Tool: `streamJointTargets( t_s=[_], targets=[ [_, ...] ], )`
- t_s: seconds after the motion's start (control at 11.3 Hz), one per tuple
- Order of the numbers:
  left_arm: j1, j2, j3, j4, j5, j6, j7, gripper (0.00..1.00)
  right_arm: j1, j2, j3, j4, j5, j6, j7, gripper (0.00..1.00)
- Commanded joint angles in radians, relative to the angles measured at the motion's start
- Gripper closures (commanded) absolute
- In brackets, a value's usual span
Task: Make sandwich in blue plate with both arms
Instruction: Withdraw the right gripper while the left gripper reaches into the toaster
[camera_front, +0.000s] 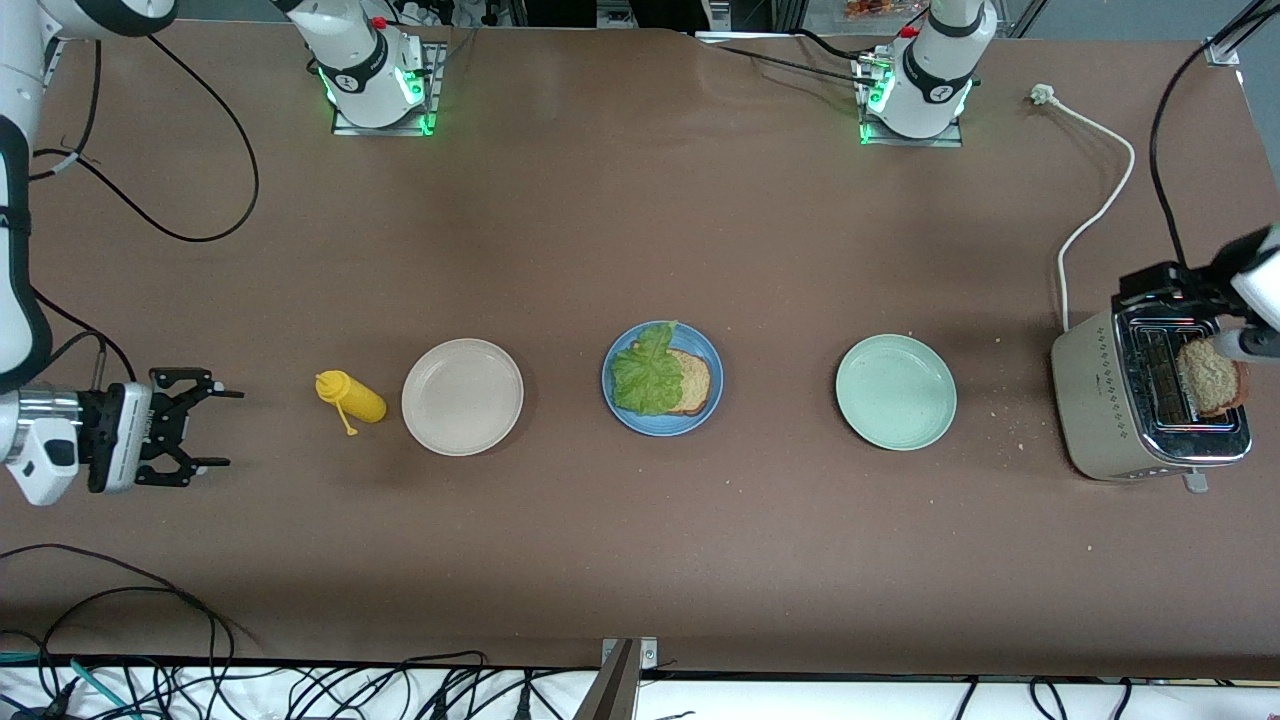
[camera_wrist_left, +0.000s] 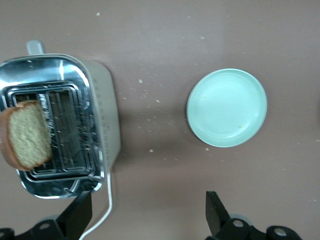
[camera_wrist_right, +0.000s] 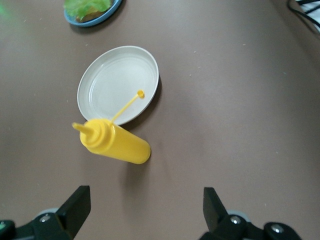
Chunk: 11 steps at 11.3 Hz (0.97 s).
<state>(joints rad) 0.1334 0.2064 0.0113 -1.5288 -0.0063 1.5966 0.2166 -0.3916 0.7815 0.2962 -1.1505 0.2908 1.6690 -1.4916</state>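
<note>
A silver toaster stands under the left gripper, whose fingers are spread wide and hold nothing; a slice of bread sticks up from one toaster slot, and a mint-green plate lies near. The blue plate sits mid-table between both grippers, holding one bread slice topped with a lettuce leaf. The right gripper, equally wide open and empty, hovers beside a yellow squeeze bottle standing just beside a beige-white plate.
</note>
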Motion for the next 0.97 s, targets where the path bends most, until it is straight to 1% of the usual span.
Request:
streamJointTargets(
  t_s=[0.0,0.09,0.26,0.35,0.53,0.62,0.71,0.79,0.88],
  targets=[
    [0.118,0.102,-0.01,0.078,0.014,0.08,0.192,0.0,0.127,-0.174,-0.13,-0.084,-0.002,-0.04,0.279,0.0],
    [0.153,0.125,-0.01,0.078,0.012,0.109,0.251,0.0,0.152,-0.201,-0.14,-0.086,-0.007,-0.052,0.38,0.0],
    [0.224,0.192,-0.011,0.078,0.012,0.195,0.314,0.0,0.168,-0.27,-0.141,-0.124,-0.012,-0.055,0.619,0.0],
    [0.253,0.217,-0.011,0.078,-0.001,0.241,0.395,0.0,0.174,-0.31,-0.141,-0.144,-0.012,-0.067,0.733,0.0],
    [0.333,0.273,-0.013,0.078,-0.053,0.288,0.484,0.0,0.188,-0.378,-0.143,-0.169,-0.019,-0.089,0.89,0.0],
    [0.354,0.298,-0.011,0.076,-0.098,0.321,0.532,0.02,0.203,-0.405,-0.144,-0.172,-0.039,-0.11,0.945,0.0],
    [0.382,0.317,-0.011,0.076,-0.125,0.338,0.549,0.2,0.223,-0.439,-0.149,-0.185,-0.047,-0.115,1.009,0.0],
    [0.388,0.326,-0.011,0.069,-0.132,0.338,0.534,0.38,0.262,-0.476,-0.17,-0.21,-0.067,-0.114,1.065,0.0],
    [0.388,0.326,-0.011,0.065,-0.138,0.332,0.512,0.6,0.311,-0.511,-0.199,-0.241,-0.093,-0.104,1.115,0.0]
  ],
)
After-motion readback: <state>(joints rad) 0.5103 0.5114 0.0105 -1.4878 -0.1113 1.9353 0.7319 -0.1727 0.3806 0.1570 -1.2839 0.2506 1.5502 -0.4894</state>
